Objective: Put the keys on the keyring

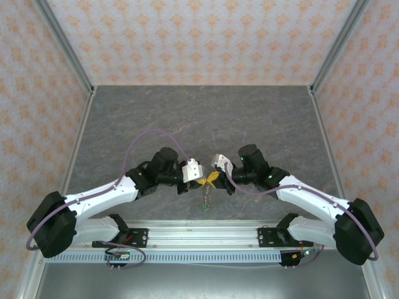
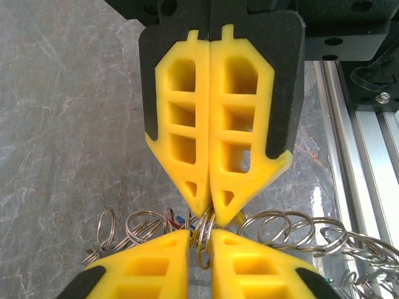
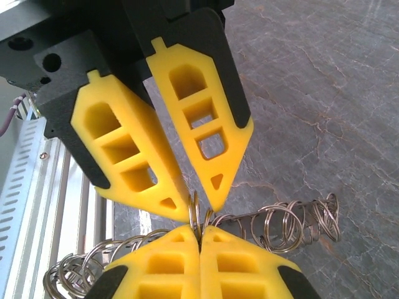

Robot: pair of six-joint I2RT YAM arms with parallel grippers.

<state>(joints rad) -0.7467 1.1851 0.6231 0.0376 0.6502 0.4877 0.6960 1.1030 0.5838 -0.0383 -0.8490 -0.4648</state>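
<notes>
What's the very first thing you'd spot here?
Bright yellow claws! The left gripper and the right gripper meet tip to tip above the near half of the grey table. Between them is the keyring, a curly string of shiny silver rings that trails off to both sides.

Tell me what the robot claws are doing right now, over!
Left claw part open around chain of silver metal rings. Right claw shut on it, tip to tip. Nothing seen in the way.
</notes>
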